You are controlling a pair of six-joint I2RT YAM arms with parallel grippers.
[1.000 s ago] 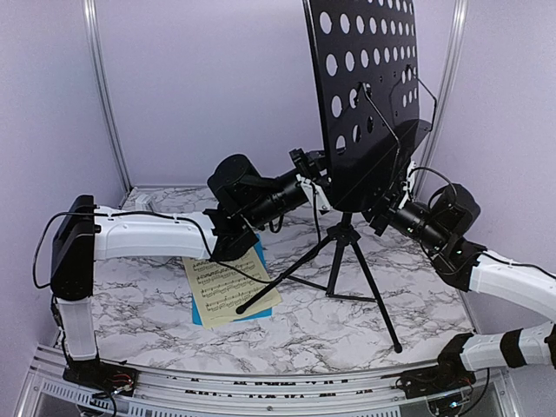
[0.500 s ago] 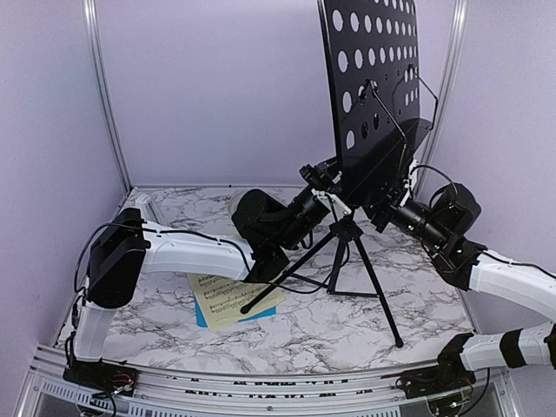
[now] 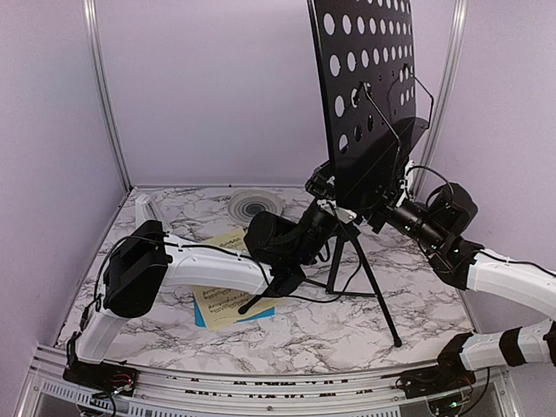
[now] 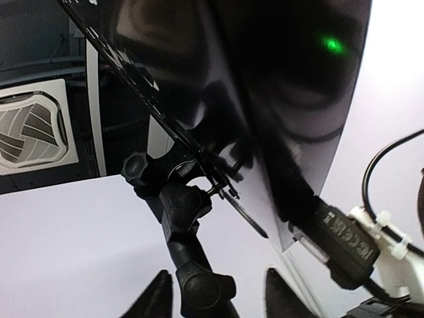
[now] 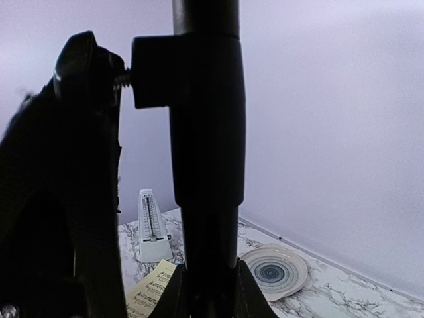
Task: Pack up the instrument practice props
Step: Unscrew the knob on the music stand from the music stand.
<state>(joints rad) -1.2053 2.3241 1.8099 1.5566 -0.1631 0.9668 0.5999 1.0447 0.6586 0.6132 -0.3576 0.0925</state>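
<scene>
The black hole-punched music stand [image 3: 365, 87] stands on its tripod legs at the right of the table. My right gripper [image 3: 375, 217] is shut on its pole [image 5: 205, 132] just below the desk. My left gripper [image 3: 323, 193] is open, its fingers either side of the pole's knob joint [image 4: 199, 285], not touching it. The yellow sheet-music page [image 3: 221, 295] lies on a blue page [image 3: 201, 314] under my left arm, and its corner shows in the right wrist view [image 5: 149, 291]. The white pyramid metronome [image 5: 151, 228] stands upright at the back left [image 3: 142, 207].
A round plate with a spiral pattern [image 3: 254, 205] lies at the back near the wall, also in the right wrist view [image 5: 273, 271]. The tripod legs [image 3: 382, 300] spread across the middle right. Lilac walls close the back and sides.
My left arm has swung forward and right, its gripper turning and opening a little at the pole under the desk. The desk leaned right, then back. The right gripper has kept its hold.
</scene>
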